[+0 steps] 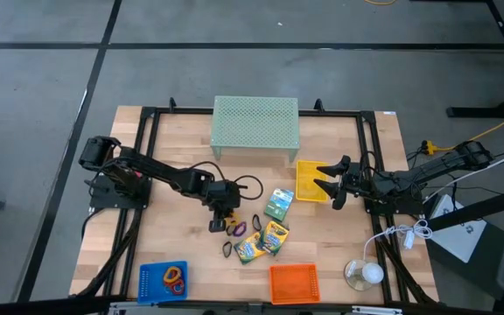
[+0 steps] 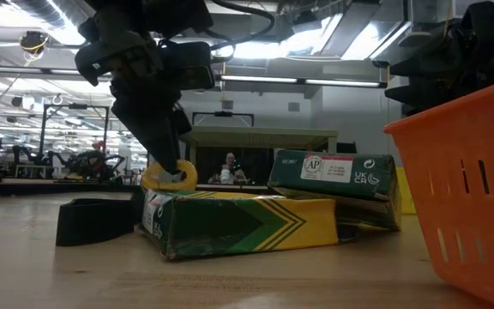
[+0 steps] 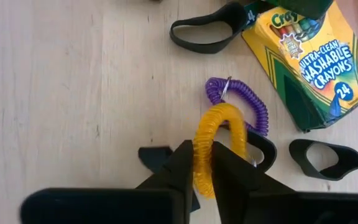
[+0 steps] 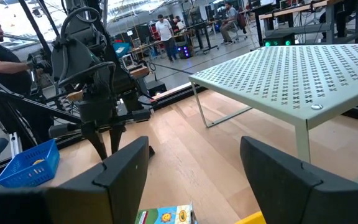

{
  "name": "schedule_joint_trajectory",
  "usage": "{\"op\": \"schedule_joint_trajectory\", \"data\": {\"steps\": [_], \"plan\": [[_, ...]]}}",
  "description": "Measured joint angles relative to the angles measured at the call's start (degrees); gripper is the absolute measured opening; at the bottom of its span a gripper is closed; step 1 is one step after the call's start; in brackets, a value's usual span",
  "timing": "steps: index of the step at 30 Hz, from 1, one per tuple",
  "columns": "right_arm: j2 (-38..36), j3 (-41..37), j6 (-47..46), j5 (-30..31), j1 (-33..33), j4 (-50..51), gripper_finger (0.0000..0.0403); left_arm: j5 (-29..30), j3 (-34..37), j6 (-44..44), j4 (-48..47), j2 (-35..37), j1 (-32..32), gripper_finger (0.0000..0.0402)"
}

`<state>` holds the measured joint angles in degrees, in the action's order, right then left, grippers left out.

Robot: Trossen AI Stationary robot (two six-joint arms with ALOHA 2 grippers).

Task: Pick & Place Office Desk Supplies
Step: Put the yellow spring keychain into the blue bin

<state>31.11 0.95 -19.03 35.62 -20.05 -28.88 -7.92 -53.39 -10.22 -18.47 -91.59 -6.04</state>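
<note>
My left gripper (image 1: 220,216) is near the table's middle, shut on a yellow coil ring (image 3: 219,134). A purple coil ring (image 3: 244,102) lies on the wood just beyond it. Black clips (image 3: 202,34) (image 3: 325,158) lie on either side of the rings. A crayon box (image 3: 316,59) lies flat next to the purple ring, and two more (image 1: 278,203) (image 1: 250,250) lie close by. My right gripper (image 1: 329,185) waits open over the yellow basket (image 1: 309,171). My left gripper pinches the yellow coil ring between its two fingers (image 3: 176,171), on the near side of the loop (image 3: 202,163). The fingers point down from above (image 2: 163,142). The ring stands on edge below them (image 2: 168,178); a crayon box (image 2: 238,223) hides its lower rim in the low view.
The pale green mesh riser (image 1: 255,127) stands at the far edge. A blue basket (image 1: 150,284) holding rings and an orange basket (image 1: 294,283) sit along the near edge. A lamp-like round object (image 1: 364,273) lies near the right corner. People show in the room beyond.
</note>
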Motion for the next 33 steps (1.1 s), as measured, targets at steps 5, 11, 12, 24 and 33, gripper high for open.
{"op": "schedule_joint_trajectory", "data": {"steps": [5,11,12,24,33], "plan": [[0.0,0.0,0.0,0.0,0.0,0.0,0.0256,0.0,0.0,1.1,0.2,0.0,0.0,0.0010],[0.0,0.0,0.0,0.0,0.0,0.0,0.0256,2.7,0.0,2.5,0.3,0.0,0.0,0.0016],[0.0,0.0,0.0,0.0,0.0,0.0,0.0256,3.2,0.0,2.5,0.3,0.0,-0.1,0.0014],[0.0,0.0,0.0,0.0,0.0,0.3,0.0256,6.9,0.0,4.0,-1.7,8.9,-2.3,0.0011],[0.0,0.0,0.0,0.0,0.0,1.1,0.0255,5.7,0.0,-1.0,-11.1,21.8,-9.9,0.0011]]}}
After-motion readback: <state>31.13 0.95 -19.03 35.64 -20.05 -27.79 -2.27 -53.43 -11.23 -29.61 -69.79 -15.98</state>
